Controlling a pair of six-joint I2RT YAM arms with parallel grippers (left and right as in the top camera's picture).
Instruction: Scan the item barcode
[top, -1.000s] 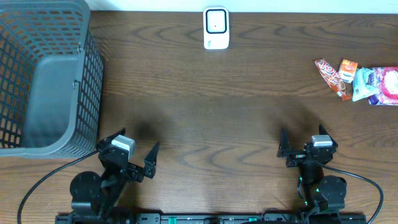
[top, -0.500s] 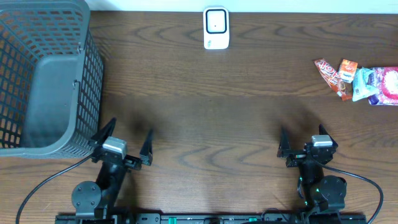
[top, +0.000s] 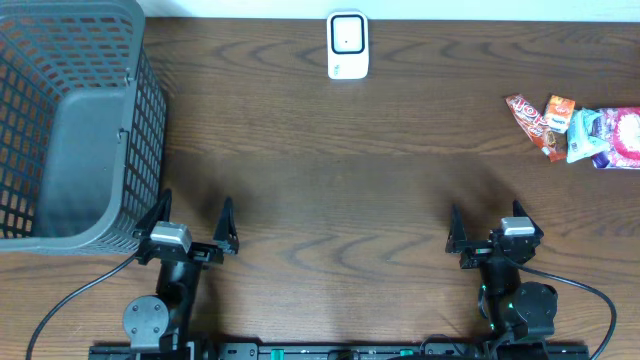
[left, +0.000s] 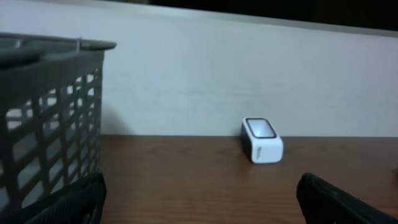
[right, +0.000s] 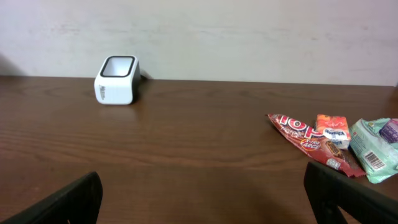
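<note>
Several snack packets lie in a heap (top: 578, 130) at the table's right edge: a long red one (top: 528, 118), a small orange one (top: 559, 110), a teal one and a pink one. The right wrist view shows the red packet (right: 305, 138) ahead to the right. A white barcode scanner (top: 348, 45) stands at the back centre, also seen in both wrist views (left: 262, 140) (right: 116, 79). My left gripper (top: 197, 203) and right gripper (top: 486, 210) sit near the front edge, both open and empty, far from the packets. Their dark fingers (left: 78, 200) (right: 351, 198) frame bare wood.
A grey mesh basket (top: 150, 130) fills the back left corner, its near wall just left of my left gripper; it shows at the left of the left wrist view (left: 50, 124). A pale wall runs behind the table.
My left gripper has swung left and now points straight toward the back of the table, beside the basket's corner. The right arm has not moved.
</note>
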